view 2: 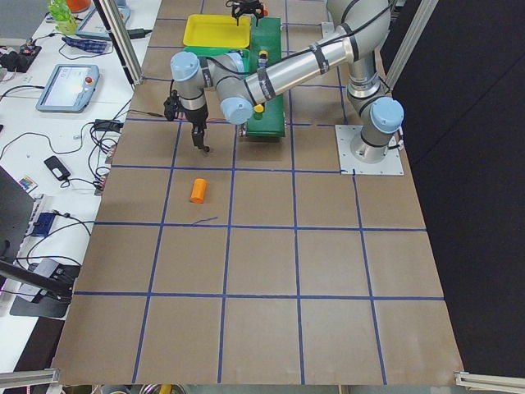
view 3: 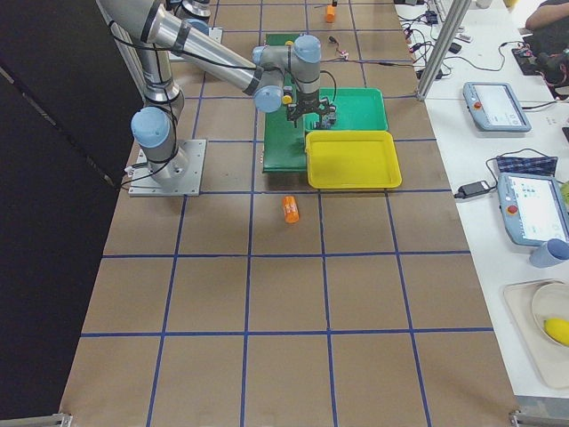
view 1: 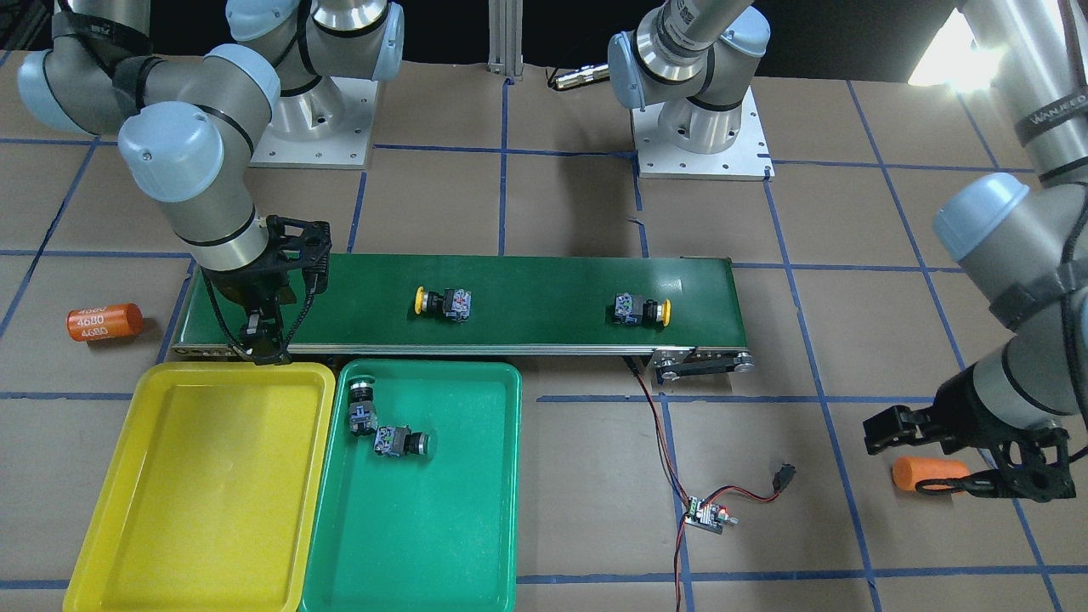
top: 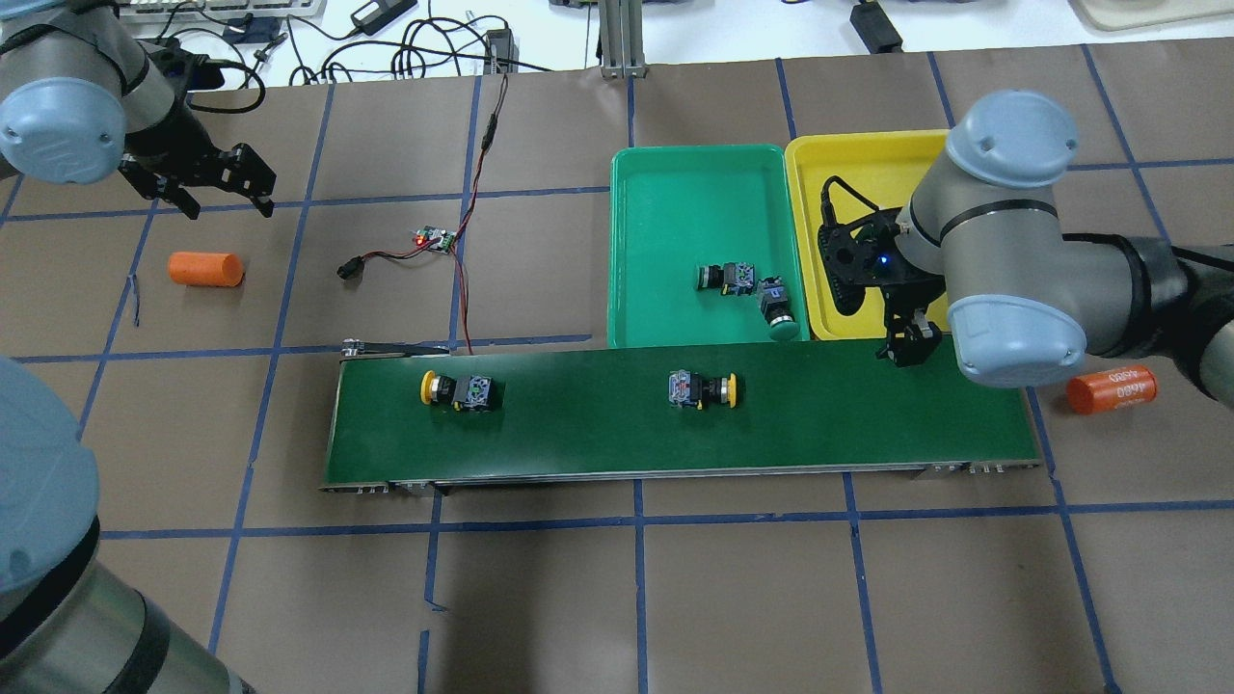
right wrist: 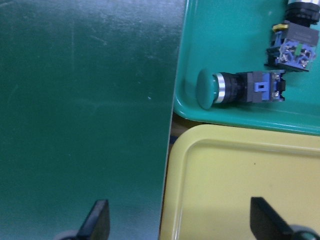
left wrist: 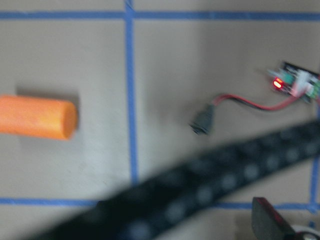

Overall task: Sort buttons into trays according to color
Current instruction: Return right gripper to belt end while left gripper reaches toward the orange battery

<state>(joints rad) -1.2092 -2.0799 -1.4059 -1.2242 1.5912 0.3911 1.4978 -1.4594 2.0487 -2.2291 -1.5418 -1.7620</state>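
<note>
My right tool (top: 906, 349) hangs open, empty, over yellow tray (top: 848, 164) edge; nearest yellow button (top: 704, 389) lies on conveyor belt (top: 578, 439) well apart from it; left tool (top: 220, 193) open too.

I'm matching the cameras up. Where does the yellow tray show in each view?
Exterior front-facing: yellow tray at lower left, left of the green tray.
Overhead exterior: upper right, right of the green tray.
Exterior left: top edge, above the green tray.
Exterior right: upper middle, just below the green tray.
Left wrist-mounted: not in view.
Right wrist-mounted: lower right, below the green tray.
Shared landmark: the green tray alongside it.
</note>
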